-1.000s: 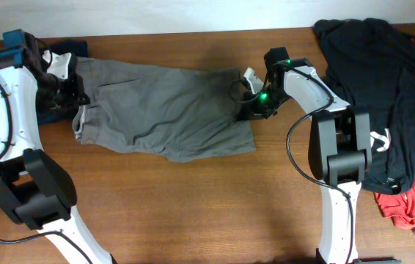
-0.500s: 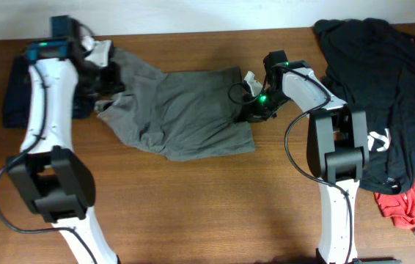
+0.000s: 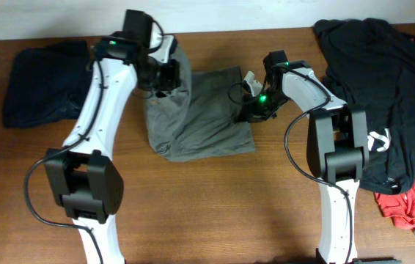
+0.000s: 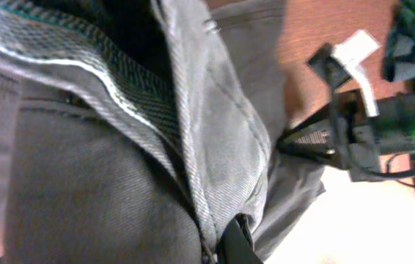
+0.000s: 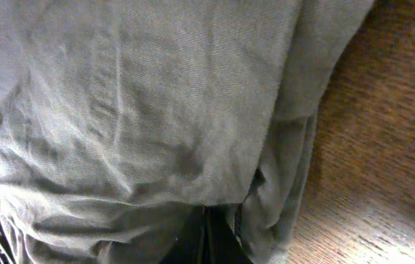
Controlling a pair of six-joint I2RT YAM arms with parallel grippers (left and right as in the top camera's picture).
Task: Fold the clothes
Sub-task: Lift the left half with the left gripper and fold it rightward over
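The grey-olive shorts [image 3: 207, 117] lie on the table's middle, their left part lifted and carried over to the right. My left gripper [image 3: 165, 73] is shut on the shorts' waistband end and holds it above the rest of the cloth. In the left wrist view the lighter waistband lining [image 4: 119, 88] and seams fill the frame, and a finger tip [image 4: 235, 246] pinches the cloth. My right gripper [image 3: 255, 103] is shut on the shorts' right edge, low on the table. In the right wrist view the cloth [image 5: 156, 110] drapes over the shut fingers [image 5: 206, 238].
A dark navy garment [image 3: 42, 84] lies at the far left. A pile of black clothes [image 3: 383, 88] and a red garment [image 3: 413, 202] sit at the right. Bare wood table [image 3: 215, 205] in front.
My left gripper has swung from the far left to the right, dragging the shorts' waistband end over the middle. The navy garment is now uncovered. The right gripper has not moved.
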